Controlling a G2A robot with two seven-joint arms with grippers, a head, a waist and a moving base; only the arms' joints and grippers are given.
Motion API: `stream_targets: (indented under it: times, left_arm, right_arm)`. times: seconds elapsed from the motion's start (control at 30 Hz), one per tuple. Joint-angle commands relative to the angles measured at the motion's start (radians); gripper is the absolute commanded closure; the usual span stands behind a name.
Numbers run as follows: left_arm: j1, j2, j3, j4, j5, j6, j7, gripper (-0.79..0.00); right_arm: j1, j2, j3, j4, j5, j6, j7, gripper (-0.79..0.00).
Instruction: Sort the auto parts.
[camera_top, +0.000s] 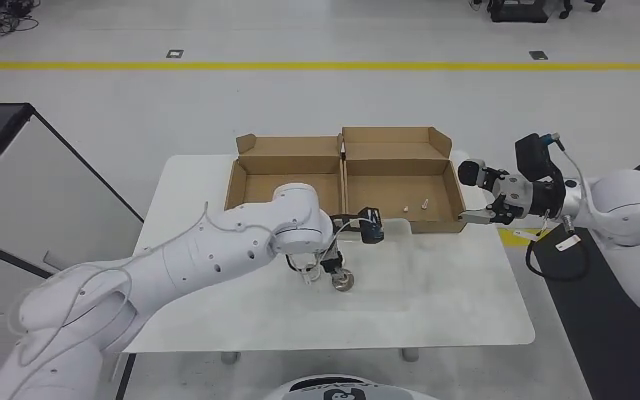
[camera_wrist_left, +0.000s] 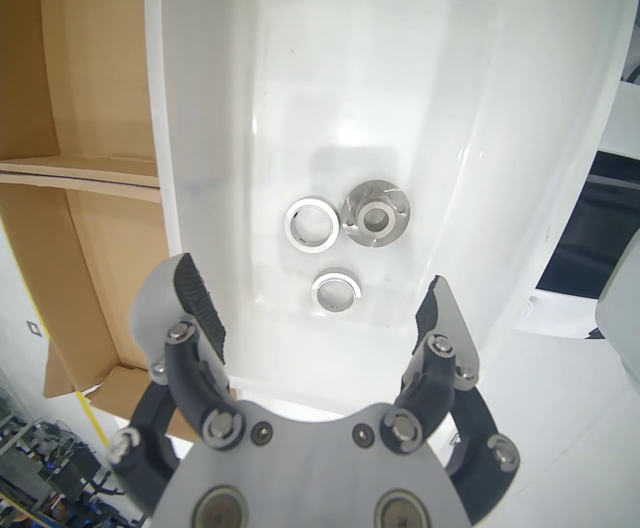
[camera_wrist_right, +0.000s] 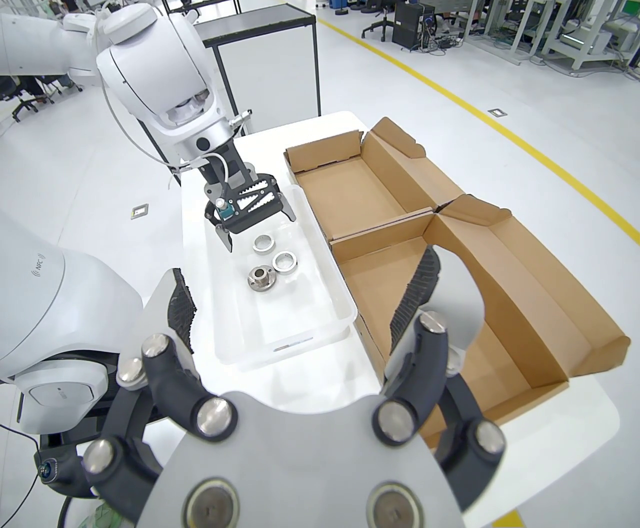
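Inside right box (camera_top: 390, 168), tiny indistinct parts (camera_top: 424, 203)

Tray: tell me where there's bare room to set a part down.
Free: the tray floor between the hub and the end wall farthest from the left gripper. Crowded: the rings and hub, clustered close by that open gripper.

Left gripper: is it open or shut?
Open: the left gripper has its fingers wide apart, gripping nothing, above three metal parts in the clear tray.
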Motion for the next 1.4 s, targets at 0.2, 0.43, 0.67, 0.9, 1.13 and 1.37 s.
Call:
stream_targets:
  times: [0.2, 0.43, 0.67, 0.9, 1.13, 1.37]
  left_arm:
    - [0.035, -0.007, -0.004, -0.011, -0.007, 0.001, -0.017, -0.459]
    - [0.063, -0.018, -0.002, -0.011, 0.011, 0.005, -0.016, -0.456]
    - [0.079, -0.039, 0.005, -0.001, 0.023, 0.002, -0.008, -0.385]
    - [0.086, -0.067, 0.013, 0.031, 0.039, -0.007, 0.004, -0.366]
    - [0.089, -0.095, 0.021, 0.076, 0.053, -0.023, 0.010, -0.354]
    - [0.095, -0.113, 0.021, 0.137, 0.066, -0.044, 0.012, -0.345]
  right_arm:
    - [0.000, 0.000, 0.000, 0.000, 0.000, 0.000, 0.000, -0.785]
    - [0.000, 0.000, 0.000, 0.000, 0.000, 0.000, 0.000, -0.785]
    - [0.000, 0.000, 0.000, 0.000, 0.000, 0.000, 0.000, -0.785]
    - [0.000, 0.000, 0.000, 0.000, 0.000, 0.000, 0.000, -0.785]
    - [0.000, 0.000, 0.000, 0.000, 0.000, 0.000, 0.000, -0.785]
    - [0.000, 0.000, 0.000, 0.000, 0.000, 0.000, 0.000, -0.785]
